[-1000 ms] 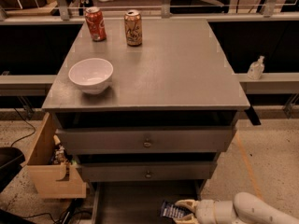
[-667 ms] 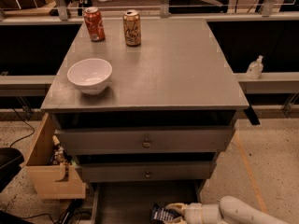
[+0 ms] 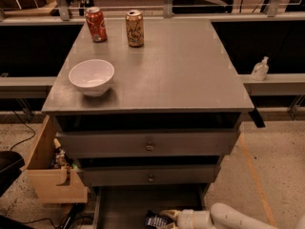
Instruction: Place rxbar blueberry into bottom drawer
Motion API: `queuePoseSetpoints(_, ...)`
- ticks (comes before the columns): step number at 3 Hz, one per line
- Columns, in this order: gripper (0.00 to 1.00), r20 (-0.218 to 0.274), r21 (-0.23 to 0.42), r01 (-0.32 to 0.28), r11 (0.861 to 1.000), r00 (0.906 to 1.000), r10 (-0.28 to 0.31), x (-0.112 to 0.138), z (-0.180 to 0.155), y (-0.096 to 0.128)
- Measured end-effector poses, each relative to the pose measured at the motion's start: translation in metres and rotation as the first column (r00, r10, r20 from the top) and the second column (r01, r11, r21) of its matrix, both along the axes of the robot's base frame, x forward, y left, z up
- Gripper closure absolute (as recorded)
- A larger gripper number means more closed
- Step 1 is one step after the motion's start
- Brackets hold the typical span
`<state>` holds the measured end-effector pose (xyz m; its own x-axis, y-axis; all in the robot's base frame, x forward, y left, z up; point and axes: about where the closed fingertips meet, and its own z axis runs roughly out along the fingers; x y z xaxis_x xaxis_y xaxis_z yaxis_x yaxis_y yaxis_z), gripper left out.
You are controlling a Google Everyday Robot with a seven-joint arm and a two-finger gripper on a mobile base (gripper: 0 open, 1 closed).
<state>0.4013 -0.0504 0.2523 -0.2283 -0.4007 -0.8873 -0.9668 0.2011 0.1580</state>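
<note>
The rxbar blueberry (image 3: 156,220), a dark navy bar with white lettering, lies at the bottom edge of the view, inside the open bottom drawer (image 3: 124,205). My gripper (image 3: 167,218) comes in from the lower right on a white arm, low over the drawer's dark floor, and its cream fingers are closed on the bar's right end. The bar's lower part is cut off by the frame edge. The two upper drawers with round knobs are closed.
On the grey cabinet top (image 3: 190,70) stand a white bowl (image 3: 91,76), a red soda can (image 3: 96,24) and a tan can (image 3: 135,28). A wooden box (image 3: 50,173) sits left of the cabinet. A small sanitizer bottle (image 3: 259,69) stands on the ledge at right.
My arm and gripper have slid left with the bar, further over the bottom drawer. The view has shifted slightly; the cabinet-top things have not moved.
</note>
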Motion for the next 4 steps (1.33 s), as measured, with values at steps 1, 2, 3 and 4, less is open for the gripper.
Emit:
queuePoseSetpoints(1, 1.0, 0.005, 0.019, 0.0, 1.0, 1.0, 0.0, 0.007, -0.02, 0.023)
queuePoseSetpoints(2, 1.0, 0.002, 0.024, -0.003, 1.0, 1.0, 0.003, 0.01, -0.038, 0.044)
queuePoseSetpoints(3, 1.0, -0.01, 0.019, -0.011, 1.0, 0.9999, 0.011, 0.008, -0.052, 0.062)
queuePoseSetpoints(4, 0.82, -0.012, 0.021, -0.014, 1.0, 0.9998, 0.014, 0.007, -0.053, 0.065)
